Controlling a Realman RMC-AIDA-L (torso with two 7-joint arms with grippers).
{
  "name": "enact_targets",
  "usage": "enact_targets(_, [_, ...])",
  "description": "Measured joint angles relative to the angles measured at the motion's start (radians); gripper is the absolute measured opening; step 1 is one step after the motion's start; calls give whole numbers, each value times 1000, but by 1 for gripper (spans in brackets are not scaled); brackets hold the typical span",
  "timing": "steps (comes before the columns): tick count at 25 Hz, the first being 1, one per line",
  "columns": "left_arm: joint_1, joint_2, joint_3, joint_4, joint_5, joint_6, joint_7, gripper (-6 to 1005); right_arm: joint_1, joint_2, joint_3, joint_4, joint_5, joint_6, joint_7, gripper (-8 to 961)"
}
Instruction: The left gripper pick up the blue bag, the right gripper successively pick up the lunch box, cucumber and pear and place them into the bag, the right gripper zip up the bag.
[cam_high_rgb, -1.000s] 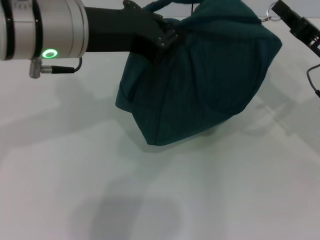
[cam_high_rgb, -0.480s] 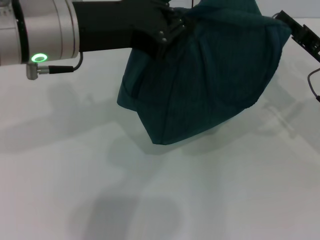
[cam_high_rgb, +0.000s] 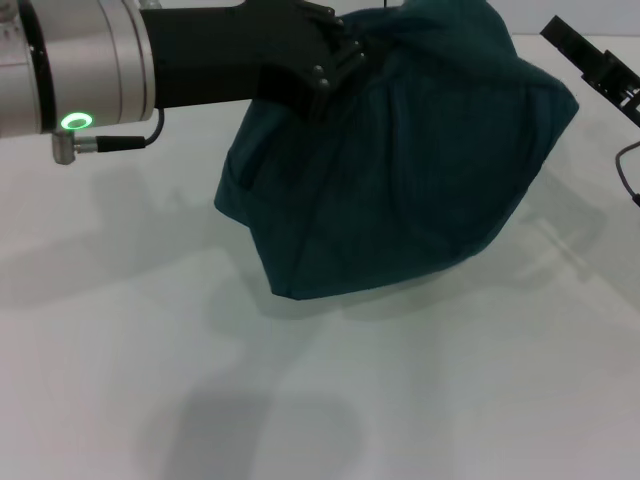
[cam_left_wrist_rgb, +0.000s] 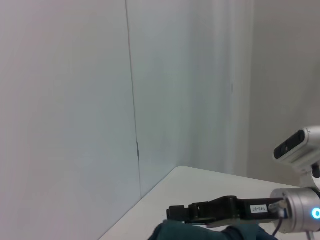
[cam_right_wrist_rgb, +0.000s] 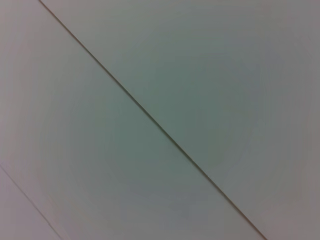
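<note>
The left gripper (cam_high_rgb: 335, 60) reached in from the far left and was clamped on the top of the blue bag (cam_high_rgb: 400, 170), which hung bulging below and to its right, its lowest corner close over the white table (cam_high_rgb: 320, 400); whether that corner touched the surface could not be told. No lunch box, cucumber or pear lay in sight, so they were probably inside, and the step in hand looked like the zipping.

To do that well, the left arm would need to keep the bag taut and level at its top, so the zip line stayed straight, while the other claw drew steadily along the seam without twisting the cloth.

The right gripper (cam_high_rgb: 590, 65) stood at the far right edge, just beside the bag's upper right shoulder. Its fingers were nearly shut; whether they were closed on the zip pull could not be told. In the left wrist view it lay along the bag's upper edge.
</note>
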Motion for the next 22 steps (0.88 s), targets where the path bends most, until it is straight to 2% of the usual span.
enact_targets(5, [-11, 0, 0, -16, 1, -2, 0, 46, -37, -5, 6, 0, 5, -20, 3, 126])
enact_targets(11, [-28, 0, 10, -57, 2, -37, 0, 46, -84, -34, 19, 1, 8, -35, 13, 344])
enact_targets(15, [-63, 0, 20, -116, -1, -58, 1, 46, -132, -53, 70, 1, 8, -67, 24, 525])
enact_targets(21, [-93, -1, 67, -202, -7, -142, 34, 45, -169, -68, 123, 0, 5, -107, 26, 780])
enact_targets(22, [-95, -1, 76, -218, -8, -162, 40, 44, -169, -69, 123, 0, 5, -110, 26, 780])
